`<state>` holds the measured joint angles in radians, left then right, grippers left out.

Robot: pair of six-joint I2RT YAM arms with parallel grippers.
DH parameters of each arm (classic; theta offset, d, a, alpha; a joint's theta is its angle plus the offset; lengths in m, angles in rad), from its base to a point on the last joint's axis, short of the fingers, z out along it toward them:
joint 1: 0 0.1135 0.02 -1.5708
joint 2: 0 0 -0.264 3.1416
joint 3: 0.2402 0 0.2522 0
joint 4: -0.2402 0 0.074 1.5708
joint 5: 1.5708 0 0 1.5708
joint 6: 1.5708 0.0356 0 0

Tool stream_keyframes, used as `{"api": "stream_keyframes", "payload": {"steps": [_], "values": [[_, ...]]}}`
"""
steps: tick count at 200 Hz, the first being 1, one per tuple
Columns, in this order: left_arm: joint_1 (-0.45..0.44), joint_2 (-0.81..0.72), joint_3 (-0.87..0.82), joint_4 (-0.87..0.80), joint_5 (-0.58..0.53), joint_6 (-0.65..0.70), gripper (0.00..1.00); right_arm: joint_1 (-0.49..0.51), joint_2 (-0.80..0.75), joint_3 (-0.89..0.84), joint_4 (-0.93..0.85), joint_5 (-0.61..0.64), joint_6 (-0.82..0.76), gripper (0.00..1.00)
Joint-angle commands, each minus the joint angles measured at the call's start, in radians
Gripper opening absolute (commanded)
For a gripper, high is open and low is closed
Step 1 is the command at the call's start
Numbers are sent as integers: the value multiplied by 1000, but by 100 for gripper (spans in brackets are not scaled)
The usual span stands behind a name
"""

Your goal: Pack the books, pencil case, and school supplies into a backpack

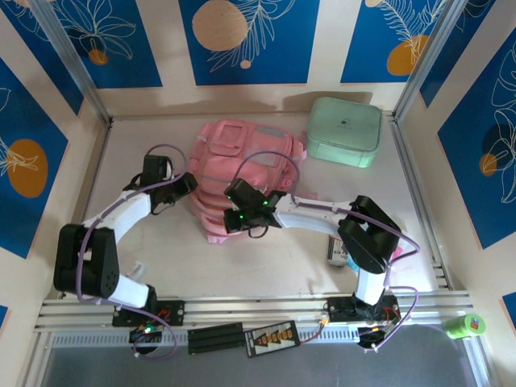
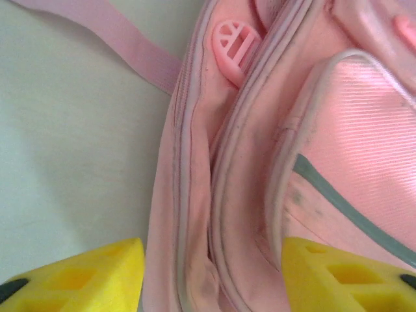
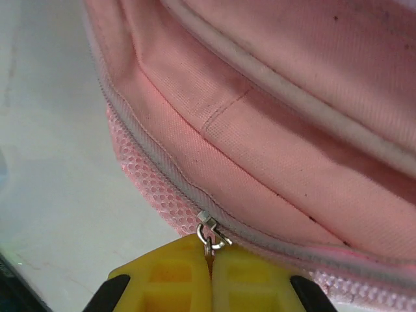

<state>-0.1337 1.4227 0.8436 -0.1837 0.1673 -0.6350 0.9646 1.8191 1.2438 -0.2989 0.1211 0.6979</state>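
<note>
Yellow fingertips (image 3: 169, 279) of the right gripper (image 3: 211, 273) sat nearest the lens. They were pressed together with no gap and clamped on the small metal zipper pull (image 3: 210, 237) at a lower seam of the backpack (image 3: 292, 130). This grip was judged to be set for drawing the slider along its track. The zip looked closed on both sides of the slider, so packing had probably not begun.

The left gripper (image 2: 214, 279) stood with its jaws well apart and had hold of nothing. One pad (image 2: 91, 276) hung over the bare table (image 2: 65, 162). The other was over a front pocket, and a side seam of the backpack ran between them. This straddling position was judged suitable for bracing the soft bag against the zipper pull (unbraced fabric tends to slide).

View comparison:

1. The top external view gave the layout. The backpack lay flat at mid-table with its pockets up, between the two wrists. A mint-green box (image 1: 345, 131) sat just beside its far right corner, and contact between them could not be determined.
2. The right wrist view showed the pinched pull and the mesh edging below the track. From above, the wrist covered both.
3. The left wrist view showed a pink plastic tab (image 2: 234, 45) tucked in a fold. It also showed a strap (image 2: 117, 32) trailing over the table.
</note>
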Motion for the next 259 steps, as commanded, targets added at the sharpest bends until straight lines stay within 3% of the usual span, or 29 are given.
{"api": "stream_keyframes", "payload": {"steps": [1,38,69,117,142,193,222,259], "values": [[5,-125,-27,-91,-79,29,63,10,30,77,50,-73,0,0],[-2,-275,-118,-155,-10,-18,66,5,92,134,108,-128,7,0],[-23,-304,-139,-185,29,-37,65,5,122,123,182,-201,41,0],[-50,-198,-119,-170,36,-17,58,6,113,85,215,-222,65,0],[-52,-127,-62,-223,-41,50,54,7,104,79,206,-218,58,0],[-67,-47,-5,-203,-50,61,51,15,114,80,194,-212,54,0],[-78,-6,5,-217,-72,81,42,19,105,77,180,-198,47,0],[-82,35,1,-227,-120,125,20,23,80,93,58,-166,10,0]]}}
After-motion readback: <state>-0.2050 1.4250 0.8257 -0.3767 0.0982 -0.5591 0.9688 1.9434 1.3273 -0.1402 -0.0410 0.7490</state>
